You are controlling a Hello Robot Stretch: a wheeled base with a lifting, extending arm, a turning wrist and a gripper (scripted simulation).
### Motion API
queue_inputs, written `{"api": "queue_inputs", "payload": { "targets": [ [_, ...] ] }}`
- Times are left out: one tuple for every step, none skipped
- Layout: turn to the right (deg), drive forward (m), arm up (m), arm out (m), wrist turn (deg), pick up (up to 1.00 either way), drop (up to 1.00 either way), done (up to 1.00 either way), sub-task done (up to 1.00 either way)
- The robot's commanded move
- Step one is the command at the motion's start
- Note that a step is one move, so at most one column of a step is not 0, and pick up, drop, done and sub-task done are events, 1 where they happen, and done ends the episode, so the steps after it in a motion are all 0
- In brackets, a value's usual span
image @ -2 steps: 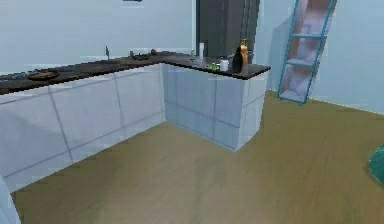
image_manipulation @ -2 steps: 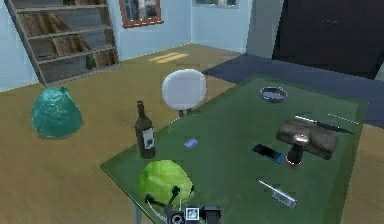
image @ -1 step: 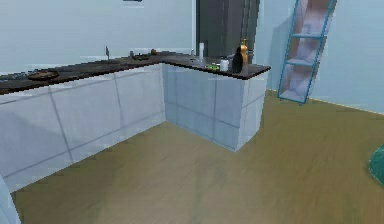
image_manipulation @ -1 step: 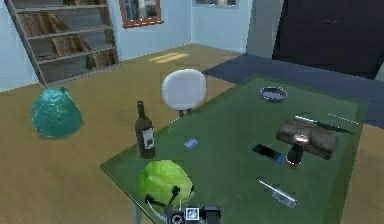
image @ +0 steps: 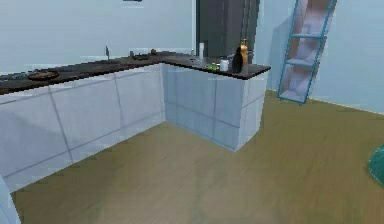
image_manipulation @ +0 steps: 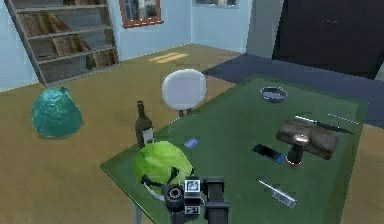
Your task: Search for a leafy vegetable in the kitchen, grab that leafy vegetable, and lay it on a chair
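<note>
The green tabletop (image_manipulation: pixel 230 130) is the landmark here. A white chair (image_manipulation: pixel 184 88) stands at the tabletop's left edge, close against it. The leafy vegetable (image_manipulation: pixel 165 158), a round pale-green head, lies on the tabletop near its near-left corner. A dark bottle (image_manipulation: pixel 144 125) stands upright on the tabletop just beyond it. The tool (image_manipulation: pixel 158 188) is at the tabletop's near edge, right by the vegetable. I cannot tell whether its fingers are spread or pressed together. Nor can I tell whether it holds anything, since the head rests on the surface. By my judgement the search is finished and the grab is the step in hand. Lifting the vegetable and laying it on the chair are not yet done.
</note>
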Motion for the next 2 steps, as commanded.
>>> {"api": "queue_inputs", "payload": {
  "targets": [
    [0.0, 0.0, 0.22, 0.0, 0.0, 0.0, 0.0, 0.0, 0.0],
    [0.0, 0.0, 0.0, 0.0, -45.0, 0.0, 0.0, 0.0, 0.0]
  ]
}}
